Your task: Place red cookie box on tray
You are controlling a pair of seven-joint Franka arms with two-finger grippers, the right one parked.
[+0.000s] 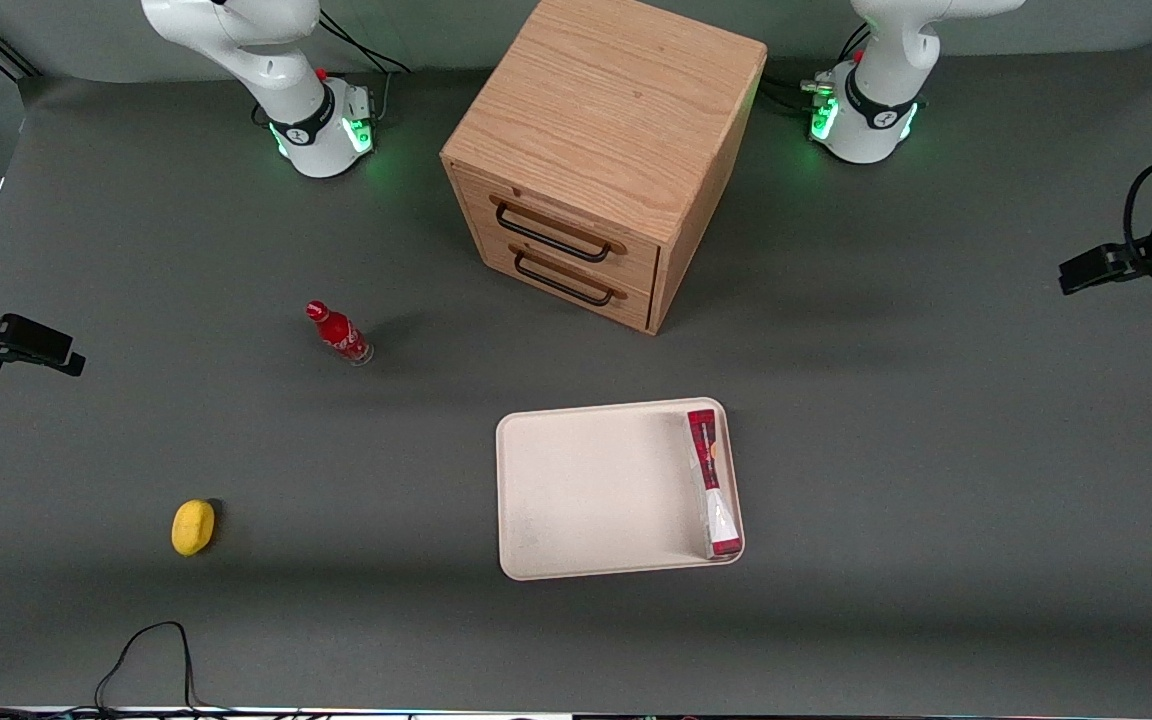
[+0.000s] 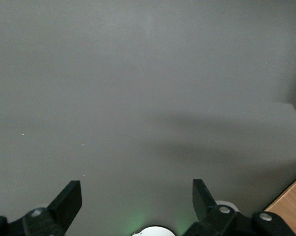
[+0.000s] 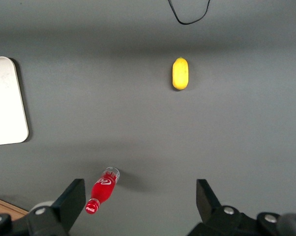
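The long, flat dark-red cookie box [image 1: 711, 480] lies inside the flat rectangular cream-beige tray [image 1: 586, 490]. It rests along the tray's short edge that faces the working arm's end of the table, just beside the raised rim. Its long axis runs parallel to that short edge, from the tray corner farther from the front camera to the corner nearer to it. The end with the white patch points toward the front camera; the plain dark-red end points toward the cabinet. The box spans nearly the whole length of that edge. The rest of the tray floor is bare.

The tray sits on the dark grey table [image 1: 936, 450], near the table's middle and closer to its front edge. The light oak two-drawer cabinet [image 1: 601, 160] stands farther from the front camera than the tray, well apart from it, with its black-handled drawer fronts angled toward the tray.

Toward the parked arm's end of the table stands a small red bottle [image 1: 338, 333] with a red cap, well apart from the tray. A yellow oval fruit-shaped object [image 1: 193, 527] lies nearer to the front camera than the bottle. A black cable [image 1: 151, 655] loops near the table's front edge.

The left arm's black two-finger gripper [image 2: 137, 199] hangs over bare table at the working arm's end, well apart from tray and box. Its fingers [image 2: 69, 199] are spread wide with nothing between them.
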